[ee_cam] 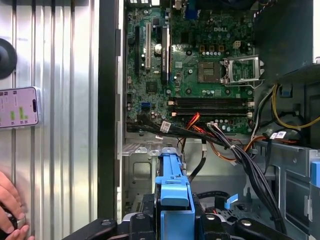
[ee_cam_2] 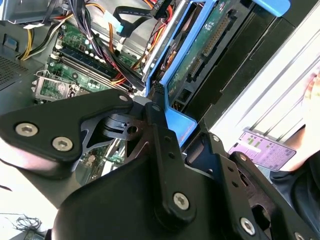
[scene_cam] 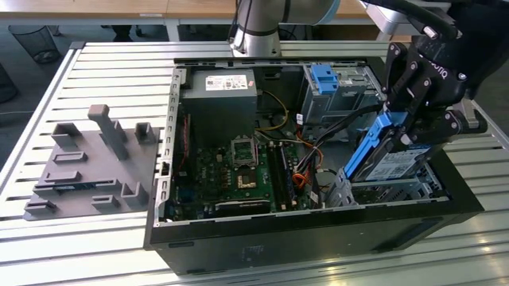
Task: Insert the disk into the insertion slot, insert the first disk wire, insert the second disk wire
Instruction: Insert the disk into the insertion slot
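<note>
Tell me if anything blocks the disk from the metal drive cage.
Nothing visible does. The tool holds the disk tilted, its lower end at the insertion slot. Black cables run close beside it, on the exterior view's left.

Disk [scene_cam: 391,165]: silver-grey, white-and-blue label, bright blue carrier. Gripper [scene_cam: 409,131]: black. Slot [scene_cam: 394,190]: silver, perforated. Motherboard [scene_cam: 238,173]: green. Wires [ee_cam: 192,121]: black, orange, yellow. Table [scene_cam: 111,71]: silver, ribbed. Fixture [scene_cam: 87,170]: plain grey. Case [scene_cam: 318,238]: black.

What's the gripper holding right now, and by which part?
The gripper holds the disk, clamped on the upper end of its blue carrier, tilted over the insertion slot.
</note>
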